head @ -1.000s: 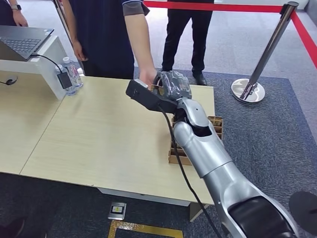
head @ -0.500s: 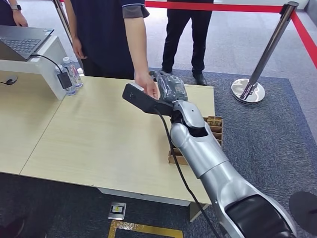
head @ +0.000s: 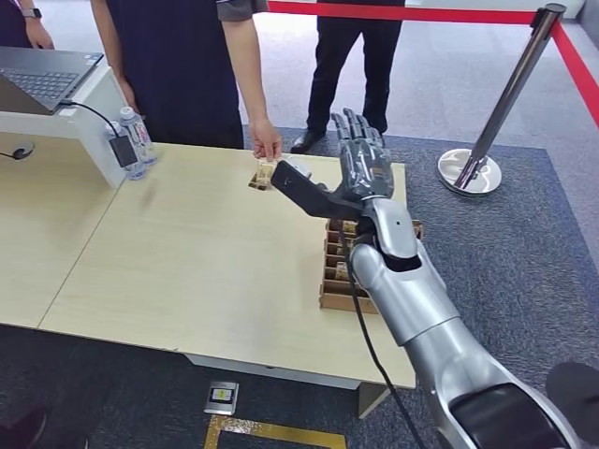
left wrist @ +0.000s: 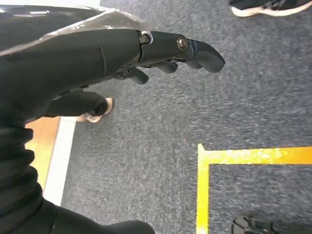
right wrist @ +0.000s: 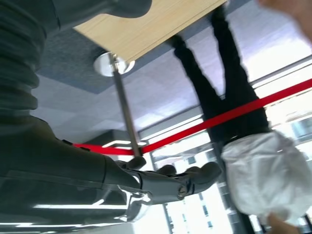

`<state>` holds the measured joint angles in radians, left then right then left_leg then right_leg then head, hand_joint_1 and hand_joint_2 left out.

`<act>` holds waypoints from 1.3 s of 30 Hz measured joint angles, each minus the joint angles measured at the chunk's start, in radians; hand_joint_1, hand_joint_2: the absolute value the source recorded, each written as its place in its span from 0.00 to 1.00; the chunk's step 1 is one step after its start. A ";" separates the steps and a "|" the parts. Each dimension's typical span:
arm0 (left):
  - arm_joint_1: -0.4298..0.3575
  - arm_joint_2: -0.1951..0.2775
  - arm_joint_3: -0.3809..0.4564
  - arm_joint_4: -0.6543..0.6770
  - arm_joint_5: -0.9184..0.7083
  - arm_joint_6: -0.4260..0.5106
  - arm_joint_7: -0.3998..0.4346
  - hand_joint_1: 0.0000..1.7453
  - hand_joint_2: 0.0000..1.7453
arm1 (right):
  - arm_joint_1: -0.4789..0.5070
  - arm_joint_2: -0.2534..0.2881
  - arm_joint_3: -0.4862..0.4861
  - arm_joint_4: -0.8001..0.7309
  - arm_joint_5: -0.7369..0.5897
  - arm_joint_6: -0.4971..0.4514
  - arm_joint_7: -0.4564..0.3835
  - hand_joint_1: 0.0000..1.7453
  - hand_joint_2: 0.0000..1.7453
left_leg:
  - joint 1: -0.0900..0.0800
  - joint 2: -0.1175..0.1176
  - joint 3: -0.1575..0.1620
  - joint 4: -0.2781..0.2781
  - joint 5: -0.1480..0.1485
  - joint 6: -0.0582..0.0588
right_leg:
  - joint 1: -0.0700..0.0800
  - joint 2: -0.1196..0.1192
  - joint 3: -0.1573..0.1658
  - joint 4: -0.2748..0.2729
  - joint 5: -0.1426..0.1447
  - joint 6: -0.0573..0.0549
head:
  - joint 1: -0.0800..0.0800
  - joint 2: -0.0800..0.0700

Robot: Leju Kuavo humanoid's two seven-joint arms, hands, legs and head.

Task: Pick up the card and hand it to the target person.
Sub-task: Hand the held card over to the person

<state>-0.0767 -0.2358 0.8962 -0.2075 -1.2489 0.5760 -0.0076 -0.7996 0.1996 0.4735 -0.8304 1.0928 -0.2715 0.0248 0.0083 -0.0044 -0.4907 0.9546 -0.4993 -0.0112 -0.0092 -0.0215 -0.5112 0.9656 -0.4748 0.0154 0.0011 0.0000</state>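
Observation:
A small tan card (head: pixel 264 174) hangs from a person's hand (head: pixel 266 142) just above the far edge of the wooden table (head: pixel 177 253). That person stands behind the table in dark clothes. My right hand (head: pixel 364 159) is raised to the right of the card, apart from it, with its fingers straight up and nothing in them. The right wrist view shows the same fingers (right wrist: pixel 173 183) stretched out and bare. My left hand (left wrist: pixel 110 53) hangs over grey carpet with its fingers extended and holds nothing.
A cardboard box with dividers (head: pixel 335 281) sits at the table's right edge under my right forearm. Water bottles (head: pixel 138 136) and a laptop (head: pixel 42 75) stand at the far left. A second person (head: pixel 346 56), a chrome post (head: pixel 494 112) and a red rope (head: pixel 396 11) lie beyond.
My right hand has let go of the card and turned upward with its fingers opened. The person took the card and drew it away to the left.

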 joint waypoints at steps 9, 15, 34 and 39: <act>0.007 -0.002 0.019 0.000 0.026 0.000 0.000 0.00 1.00 | 0.323 -0.226 -0.211 -0.393 0.111 -0.247 0.033 0.00 1.00 | 0.000 -0.002 -0.001 0.001 -0.002 0.002 | 0.000 0.000 0.000 -0.003 0.000 0.001 | 0.000 0.000; 0.010 -0.004 0.021 0.000 0.028 0.000 0.008 0.00 1.00 | 0.640 -0.302 -0.526 -0.714 0.022 -0.406 -0.036 0.00 1.00 | 0.000 -0.002 -0.002 0.001 -0.004 0.004 | 0.000 0.000 0.000 -0.004 -0.002 0.003 | 0.000 0.000; 0.006 -0.012 0.017 0.000 0.005 -0.019 0.008 0.00 1.00 | 0.835 -0.150 -1.535 -0.386 -0.259 -0.185 -0.279 0.00 1.00 | 0.000 0.001 0.000 0.000 -0.004 0.005 | 0.000 0.000 0.001 -0.004 -0.001 0.003 | 0.000 0.000; 0.002 -0.012 0.016 0.000 0.004 -0.022 0.020 0.00 1.00 | 0.779 -0.172 -1.635 0.080 -0.229 -0.225 -0.157 0.00 1.00 | 0.000 0.001 0.000 0.000 -0.004 0.004 | 0.000 0.000 0.001 -0.003 -0.001 0.003 | -0.001 0.000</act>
<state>-0.0743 -0.2476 0.9117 -0.2075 -1.2451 0.5542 0.0122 -0.0201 0.0272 -1.1619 -0.7502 0.8639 -0.4969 -0.1319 0.0085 -0.0031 -0.4906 0.9541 -0.5035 -0.0067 -0.0089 -0.0215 -0.5099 0.9622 -0.4761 0.0180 0.0004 0.0000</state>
